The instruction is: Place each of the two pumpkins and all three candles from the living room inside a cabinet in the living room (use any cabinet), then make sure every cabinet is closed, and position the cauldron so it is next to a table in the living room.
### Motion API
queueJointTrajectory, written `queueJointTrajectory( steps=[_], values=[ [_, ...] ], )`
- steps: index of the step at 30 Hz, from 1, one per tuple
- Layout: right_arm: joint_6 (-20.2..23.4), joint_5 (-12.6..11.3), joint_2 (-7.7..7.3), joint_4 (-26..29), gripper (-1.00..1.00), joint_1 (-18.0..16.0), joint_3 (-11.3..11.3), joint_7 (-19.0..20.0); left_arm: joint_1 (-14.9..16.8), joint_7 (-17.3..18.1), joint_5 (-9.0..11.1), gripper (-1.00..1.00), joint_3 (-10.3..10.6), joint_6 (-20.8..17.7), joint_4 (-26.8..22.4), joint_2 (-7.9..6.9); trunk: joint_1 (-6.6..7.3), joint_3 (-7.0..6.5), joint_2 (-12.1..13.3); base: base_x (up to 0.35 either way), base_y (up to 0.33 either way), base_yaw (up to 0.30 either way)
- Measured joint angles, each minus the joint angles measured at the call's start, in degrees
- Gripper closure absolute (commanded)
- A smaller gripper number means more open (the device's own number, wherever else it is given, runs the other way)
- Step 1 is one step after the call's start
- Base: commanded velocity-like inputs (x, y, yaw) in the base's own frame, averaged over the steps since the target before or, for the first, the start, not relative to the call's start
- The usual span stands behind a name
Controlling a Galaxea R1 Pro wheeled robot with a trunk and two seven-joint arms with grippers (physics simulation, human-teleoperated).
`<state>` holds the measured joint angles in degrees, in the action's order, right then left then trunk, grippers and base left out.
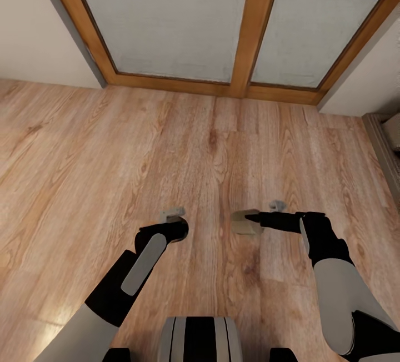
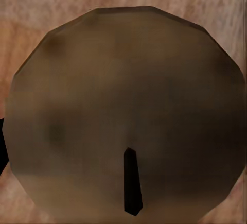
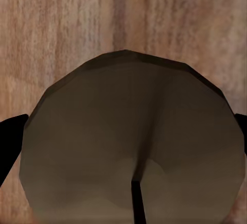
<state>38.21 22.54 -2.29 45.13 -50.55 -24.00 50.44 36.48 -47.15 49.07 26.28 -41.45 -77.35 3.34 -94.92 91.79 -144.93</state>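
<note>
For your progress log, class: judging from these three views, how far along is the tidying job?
Nothing looks finished here. In hand: the right gripper is shut on a candle, and the left wrist view shows another candle close up, wick visible, so the left gripper probably holds one too, though its jaws are hidden. Left: the robot faces bare wooden floor by a glass door, so stowing, closing and the cauldron remain.

Ahead: bare wooden floor (image 1: 200,145), open.
Far edge: glass door (image 1: 166,18) blocks.
Right: wall and low furniture edge (image 1: 383,151).
</note>
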Motion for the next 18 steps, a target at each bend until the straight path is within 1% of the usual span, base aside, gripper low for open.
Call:
queueJointTrajectory(
  steps=[18],
  values=[
    [-0.8,0.0,0.0,0.0,1.0,0.2,0.0,-0.1,0.0,0.0,0.0,1.0,-0.2,0.0,0.0,-0.09,0.46,-3.99,0.2,0.0,0.0,0.0]
  ],
)
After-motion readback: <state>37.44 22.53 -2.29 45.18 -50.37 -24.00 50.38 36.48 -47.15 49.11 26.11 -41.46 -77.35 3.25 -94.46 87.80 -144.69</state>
